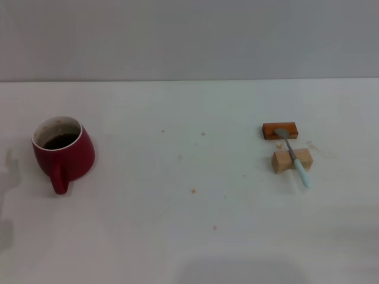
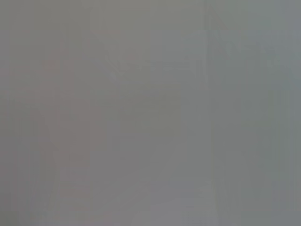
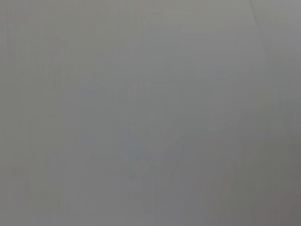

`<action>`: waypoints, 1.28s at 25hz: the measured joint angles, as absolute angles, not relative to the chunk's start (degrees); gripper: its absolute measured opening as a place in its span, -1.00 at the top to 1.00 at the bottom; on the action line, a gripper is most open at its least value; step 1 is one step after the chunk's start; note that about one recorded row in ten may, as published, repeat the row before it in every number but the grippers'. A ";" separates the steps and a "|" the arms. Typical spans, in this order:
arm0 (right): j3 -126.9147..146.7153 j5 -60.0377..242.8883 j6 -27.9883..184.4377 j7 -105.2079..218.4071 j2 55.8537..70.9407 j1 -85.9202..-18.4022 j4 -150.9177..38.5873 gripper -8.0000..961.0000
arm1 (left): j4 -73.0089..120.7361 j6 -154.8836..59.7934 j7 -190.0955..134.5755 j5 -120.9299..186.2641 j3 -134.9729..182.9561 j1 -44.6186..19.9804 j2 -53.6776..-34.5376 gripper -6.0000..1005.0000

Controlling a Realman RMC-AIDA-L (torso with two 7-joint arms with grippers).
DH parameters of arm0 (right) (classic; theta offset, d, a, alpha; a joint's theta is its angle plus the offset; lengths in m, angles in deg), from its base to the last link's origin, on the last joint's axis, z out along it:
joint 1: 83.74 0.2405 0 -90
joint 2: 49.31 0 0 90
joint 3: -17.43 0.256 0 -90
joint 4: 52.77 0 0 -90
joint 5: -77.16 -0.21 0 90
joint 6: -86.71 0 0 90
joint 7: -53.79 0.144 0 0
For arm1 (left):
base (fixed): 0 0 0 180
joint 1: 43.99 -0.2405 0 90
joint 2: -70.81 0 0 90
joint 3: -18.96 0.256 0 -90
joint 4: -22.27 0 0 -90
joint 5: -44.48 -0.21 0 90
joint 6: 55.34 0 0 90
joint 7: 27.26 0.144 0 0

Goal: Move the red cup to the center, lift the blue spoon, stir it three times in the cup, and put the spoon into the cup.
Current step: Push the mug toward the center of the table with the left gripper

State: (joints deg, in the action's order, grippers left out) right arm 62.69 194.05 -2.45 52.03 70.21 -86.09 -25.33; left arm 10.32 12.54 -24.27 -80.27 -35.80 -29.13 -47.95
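- Red cup (image 1: 63, 151) upright on the white desk (image 1: 189, 236), far on the robot's left side, well off from the middle.
- Cup handle points toward the robot; white inside, dark stuff at the bottom.
- Blue spoon (image 1: 294, 157) on the robot's right side, well apart from the cup.
- Spoon lies across a tan block (image 1: 291, 160); metal bowl end reaches the orange-brown block (image 1: 279, 131) behind it, seems to touch its front edge.
- Pale blue handle sticks out past the tan block toward the robot, tip looks down on the desk.
- The two blocks sit close, one behind the other, small gap between.
- A few small reddish specks on the desk in the middle area.
- Grey wall behind the desk.
- Neither end effector shows in the head view; no arm over the desk.
- Both wrist views show only a flat grey surface, nothing to pick out.
- Left end effector: out of sight, can't tell whether its fingers are apart or together.
- Right end effector: same, out of sight, can't tell.
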 joint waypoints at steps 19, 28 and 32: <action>62.01 194.05 -3.35 52.03 70.22 -86.31 -25.19 -0.43 | 11.15 6.14 -11.13 -80.50 -32.30 -25.96 -47.69 0.99; 61.82 194.05 -4.06 52.14 70.22 -86.48 -25.17 -0.43 | 12.72 2.68 -5.05 -80.57 -30.95 -22.67 -47.52 0.99; 61.49 194.06 -4.47 52.79 70.22 -86.55 -25.33 -0.43 | 13.51 1.44 -3.98 -80.59 -30.68 -21.51 -47.56 0.98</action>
